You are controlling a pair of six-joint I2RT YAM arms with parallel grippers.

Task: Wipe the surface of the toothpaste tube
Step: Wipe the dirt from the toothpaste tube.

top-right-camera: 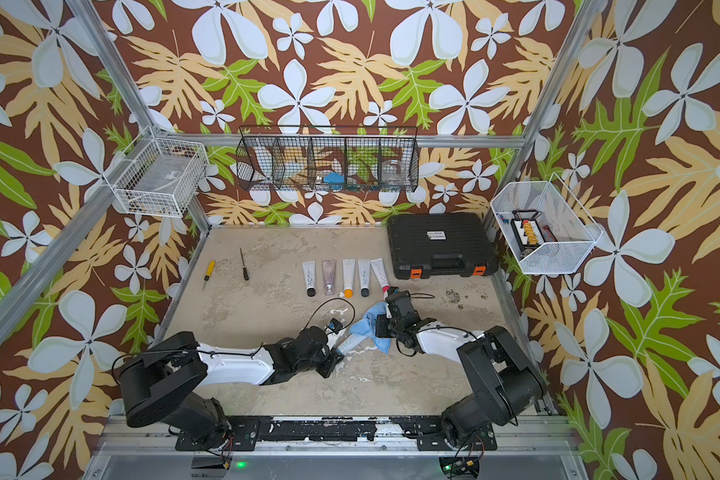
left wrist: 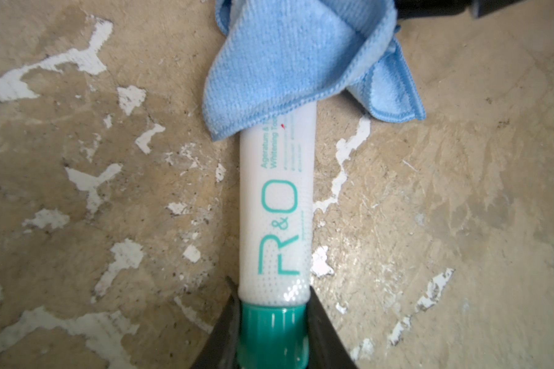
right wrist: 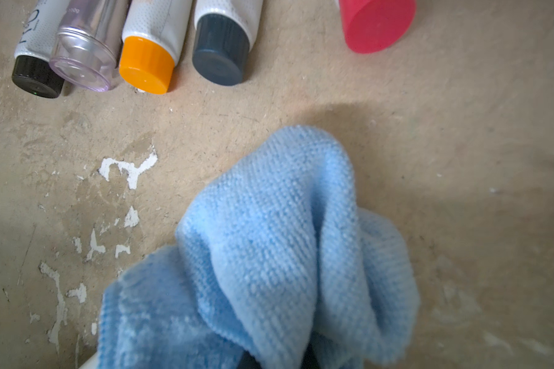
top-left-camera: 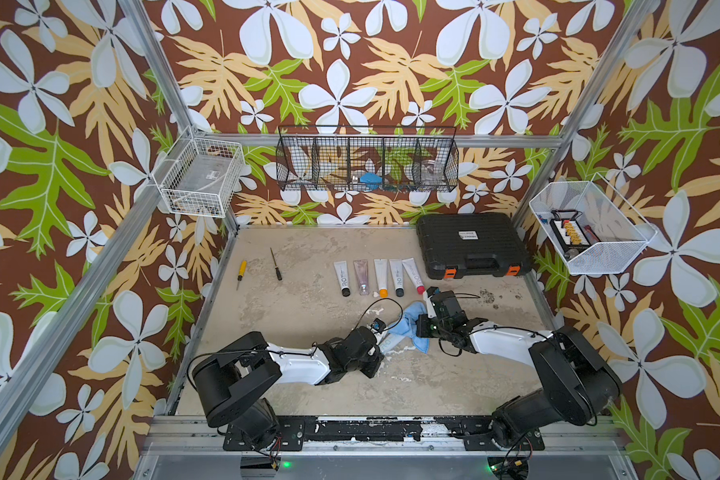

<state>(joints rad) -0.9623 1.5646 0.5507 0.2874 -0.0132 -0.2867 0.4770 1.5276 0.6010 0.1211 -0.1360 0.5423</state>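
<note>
- Currently the left gripper (left wrist: 273,322) is clamped on the teal cap of the toothpaste tube (left wrist: 275,207). The tube's white body runs straight out ahead of its fingers, low over the table (left wrist: 77,191) (whether it rests there or hangs just clear cannot be told).
- The right gripper (top-left-camera: 420,328) is pinched shut on a bunched blue cloth (left wrist: 288,64), which drapes over the end of the tube farthest from the left gripper.
- The only hold is at the cap, so a hard sideways stroke would likely swing the body or twist it in the grip.
- The cloth is loosely gathered. A fold could slip off the tube, or drag could tug the fabric out of the pinch.
- Only the far end is covered, and the printed stretch nearest the left gripper is bare. A short stroke would leave it unwiped.
- A stroke carried too far towards the cap would probably run cloth or right fingers into the left fingers.
- A row of spare tubes (top-left-camera: 377,276) lies just beyond the right gripper. A wide backswing or a trailing corner of the cloth could knock the nearest of them.
</note>
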